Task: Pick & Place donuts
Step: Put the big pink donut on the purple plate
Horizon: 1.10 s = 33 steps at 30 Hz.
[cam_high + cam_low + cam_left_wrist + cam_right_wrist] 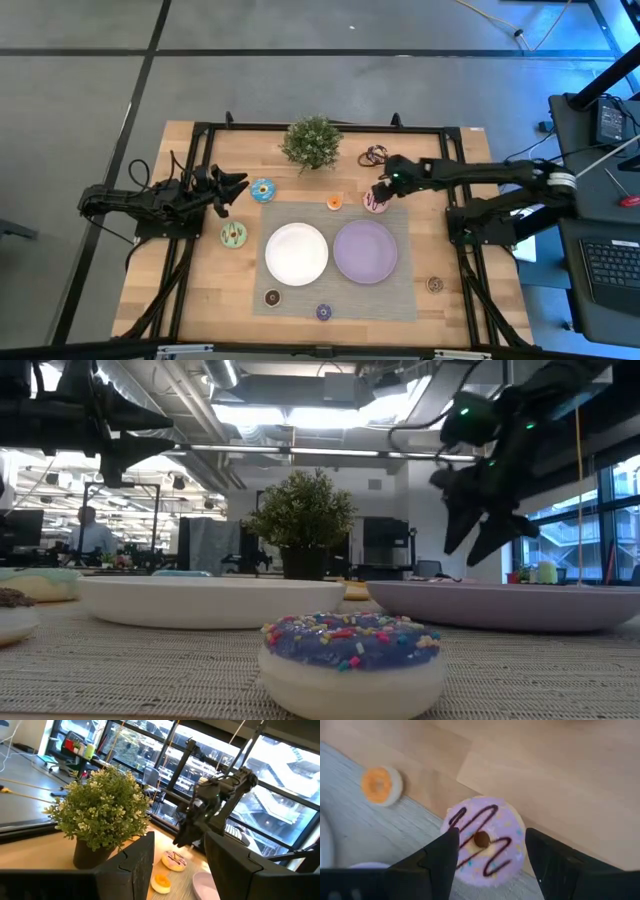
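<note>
My right gripper (pixel 381 190) (pixel 491 834) hangs open just above the pink donut (pixel 376 204) (pixel 483 841), one finger on either side, touching nothing. The pink donut lies flat where the grey mat meets the bare wood. The orange mini (pixel 334 202) (pixel 381 785) lies beside it. My left gripper (pixel 231 193) (pixel 179 847) waits open, raised near the blue donut (pixel 263 189). The green donut (pixel 234 234) lies on the wood. The dark brown mini (pixel 272 297) and the purple mini (pixel 324 312) (pixel 350 645) lie on the mat, the tan mini (pixel 435 284) on the wood. A dark ring (pixel 375 155) lies right of the plant.
A white plate (pixel 296 252) and a purple plate (pixel 365 251) sit side by side on the grey mat (pixel 400 300). A potted plant (pixel 312 141) stands at the far edge. A black frame rims the table. A person (pixel 92 532) is far off in the room.
</note>
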Tool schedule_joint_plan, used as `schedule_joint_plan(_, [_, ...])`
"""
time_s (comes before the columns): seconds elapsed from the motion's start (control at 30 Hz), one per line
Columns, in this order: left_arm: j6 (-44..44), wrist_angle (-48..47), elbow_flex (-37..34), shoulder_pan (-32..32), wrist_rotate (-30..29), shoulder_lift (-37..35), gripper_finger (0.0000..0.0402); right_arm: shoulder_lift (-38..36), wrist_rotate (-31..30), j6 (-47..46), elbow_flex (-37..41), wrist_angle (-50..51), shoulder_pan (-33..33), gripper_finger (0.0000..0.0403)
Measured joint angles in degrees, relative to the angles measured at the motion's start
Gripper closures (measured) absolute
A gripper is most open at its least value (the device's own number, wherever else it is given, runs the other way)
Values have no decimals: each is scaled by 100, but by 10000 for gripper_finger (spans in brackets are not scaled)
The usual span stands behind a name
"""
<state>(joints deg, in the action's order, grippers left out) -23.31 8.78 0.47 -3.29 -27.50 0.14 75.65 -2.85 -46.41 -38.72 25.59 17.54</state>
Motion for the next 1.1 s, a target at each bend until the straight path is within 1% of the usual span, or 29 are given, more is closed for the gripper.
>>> schedule_joint_plan(0.13, [2,1,0,0,-1,0,233,616,117,31,-327,302,-14,173])
schedule_joint_plan(0.23, [2,-3,0,0,-1,0,233,935,118,41,-407,494,-20,173])
schedule_joint_plan(0.43, [2,-10,0,0,-1,0,233,1239,116,90,-426,586,-19,174])
schedule_joint_plan(0.5, [2,-41,0,0,-3,0,233,1294,120,166,-431,583,-20,179])
schedule_joint_plan(0.6, [2,-128,1,0,-3,0,233,1322,125,171,-431,580,-20,202])
schedule_joint_plan(0.9, [2,-261,0,0,-5,0,233,1261,115,471,-431,604,-22,301])
schedule_joint_plan(1.0, [2,-259,0,0,-5,0,233,1143,95,670,-491,779,-19,323])
schedule_joint_plan(1.1, [2,-259,0,0,-7,0,233,1028,81,944,-762,1073,-20,336])
